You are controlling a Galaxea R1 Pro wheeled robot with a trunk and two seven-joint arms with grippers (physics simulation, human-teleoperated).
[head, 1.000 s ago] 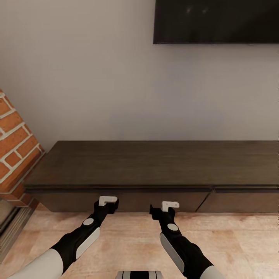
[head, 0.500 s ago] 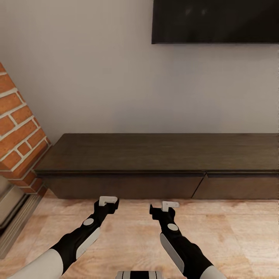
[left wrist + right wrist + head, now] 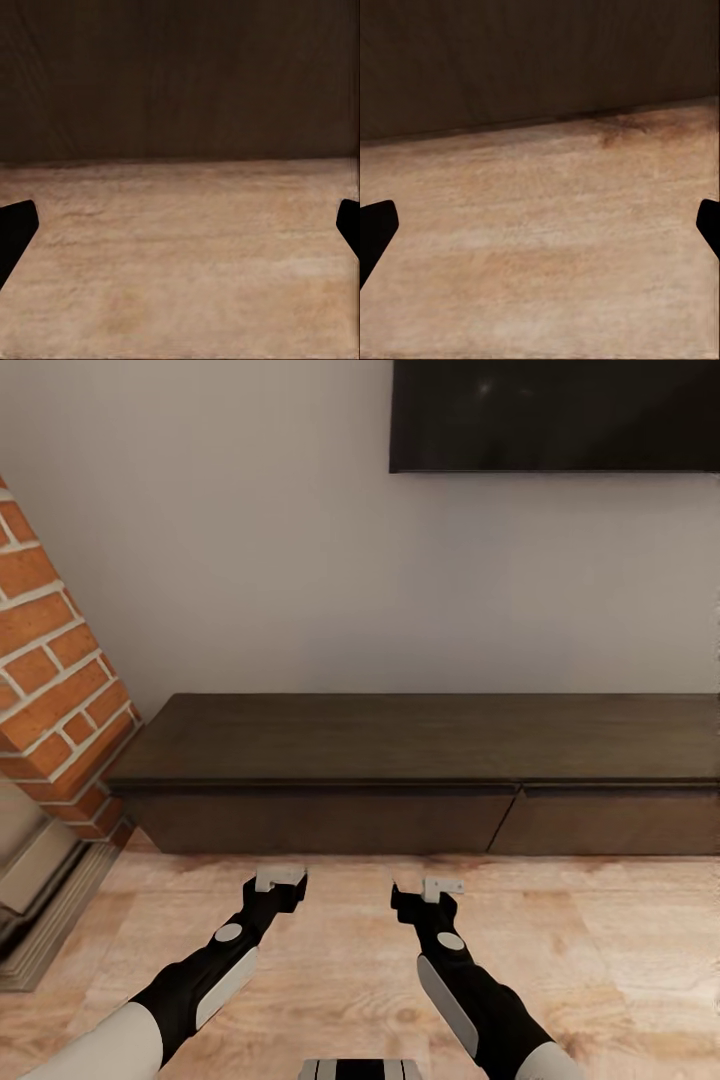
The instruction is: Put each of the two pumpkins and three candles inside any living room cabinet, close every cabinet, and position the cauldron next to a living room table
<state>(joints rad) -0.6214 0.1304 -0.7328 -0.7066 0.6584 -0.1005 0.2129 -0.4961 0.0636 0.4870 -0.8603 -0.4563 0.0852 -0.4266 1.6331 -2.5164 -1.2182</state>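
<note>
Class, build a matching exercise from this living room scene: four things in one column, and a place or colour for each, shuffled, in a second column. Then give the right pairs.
Things
1. cabinet
2. brick column
3. screen
4. floor

Descriptions
A. black, mounted high on the wall
B. light wood, under both arms
C. dark brown, low against the wall
D. red-orange, at the left edge

Pairs: 1-C, 2-D, 3-A, 4-B

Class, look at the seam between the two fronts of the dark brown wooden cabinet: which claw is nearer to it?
Right. The right claw lies nearer the seam of the long dark brown wooden cabinet; the left claw is farther left.
</note>
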